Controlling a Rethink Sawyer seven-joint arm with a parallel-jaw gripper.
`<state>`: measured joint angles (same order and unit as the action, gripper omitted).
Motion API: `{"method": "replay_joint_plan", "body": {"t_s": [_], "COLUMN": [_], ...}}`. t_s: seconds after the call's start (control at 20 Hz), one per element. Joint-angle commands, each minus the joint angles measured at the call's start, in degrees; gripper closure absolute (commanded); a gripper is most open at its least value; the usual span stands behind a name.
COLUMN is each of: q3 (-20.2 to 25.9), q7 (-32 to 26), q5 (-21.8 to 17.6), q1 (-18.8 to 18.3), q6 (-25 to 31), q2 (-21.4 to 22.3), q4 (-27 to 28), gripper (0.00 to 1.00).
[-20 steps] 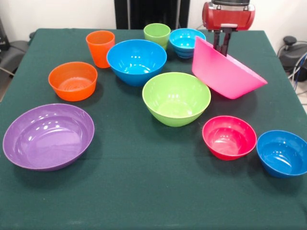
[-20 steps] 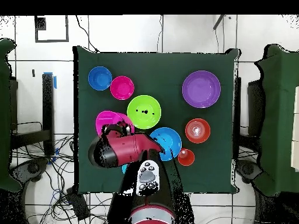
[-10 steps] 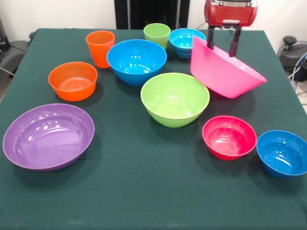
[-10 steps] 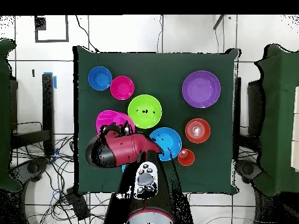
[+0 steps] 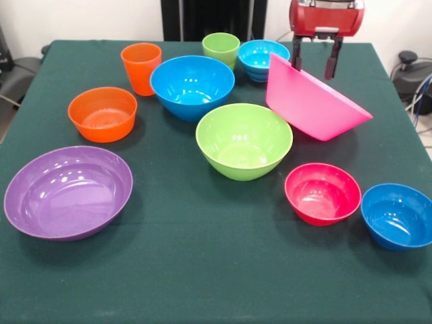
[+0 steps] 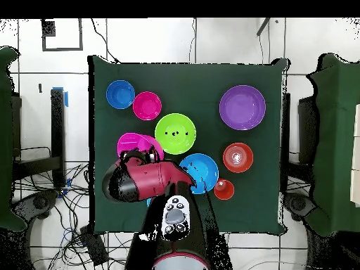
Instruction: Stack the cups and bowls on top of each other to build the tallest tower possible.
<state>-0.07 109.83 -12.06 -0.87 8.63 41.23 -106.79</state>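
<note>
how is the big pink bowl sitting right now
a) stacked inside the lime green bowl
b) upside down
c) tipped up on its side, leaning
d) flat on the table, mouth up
c: the pink bowl is tilted steeply, its rim raised toward the open gripper above it, beside the lime green bowl, not in it.

Huge pink bowl (image 5: 314,101) tilted on edge, leaning beside lime green bowl (image 5: 244,139); other bowls, cups upright.

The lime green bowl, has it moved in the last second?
Yes. The lime green bowl slid slightly left and farther from the red bowl, which stayed in place.
</note>
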Motion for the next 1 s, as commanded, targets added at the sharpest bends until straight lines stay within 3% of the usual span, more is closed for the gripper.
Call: {"method": "replay_joint_plan", "body": {"t_s": [0.05, 0.55, 1.0], "q3": [4.35, 3.55, 4.15], "q7": [5.61, 4.66, 3.67], "q5": [2.30, 4.96, 5.54], "q1": [-0.17, 0.79, -0.03], "q6": [8.13, 17.14, 20.28], "q2": [-0.78, 6.39, 8.63], "q4": [-1.93, -3.29, -3.65], "gripper": [0.00, 0.00, 0.00]}}
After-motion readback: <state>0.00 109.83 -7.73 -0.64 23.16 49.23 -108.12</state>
